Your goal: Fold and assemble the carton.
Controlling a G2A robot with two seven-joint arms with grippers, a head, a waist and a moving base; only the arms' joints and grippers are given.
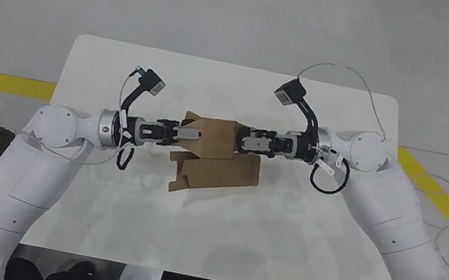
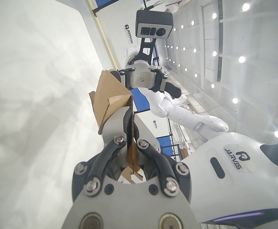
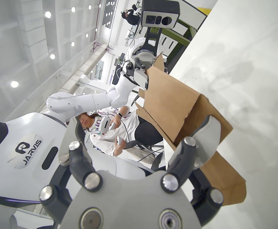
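Top view: the carton (image 1: pixel 219 172), brown and part-folded, with flaps standing out at several angles, lies over the middle of the white tabletop (image 1: pixel 128 69). It sits between the two arms, which come in from opposite sides. The left gripper (image 1: pixel 192 135) meets the carton's left end and the right gripper (image 1: pixel 247 141) meets its right end. We cannot tell whether the carton's lower edge touches the tabletop.

Left wrist view: the left gripper (image 2: pixel 129 115) has its fingers (image 2: pixel 118 121) drawn narrow. They pinch one cardboard wall, which we see edge-on. The wall runs down between the two fingers into the gap at their base. Beyond the fingertips the carton (image 2: pixel 108 91) opens into a folded corner with a short flap bent across it. The right gripper is just behind the carton's far end.

Right wrist view: the right gripper (image 3: pixel 141 121) has its fingers spread wide. One finger (image 3: pixel 209 134) lies flat against a panel at the near end of the carton (image 3: pixel 169 97), just beside a vertical fold. The other finger stands well apart and clear of the cardboard, so nothing is clamped between the two. A long flap hangs from the panel, past the first finger and in front of the tabletop (image 3: pixel 239 54). At the carton's far end a pointed flap rises beside the left gripper.
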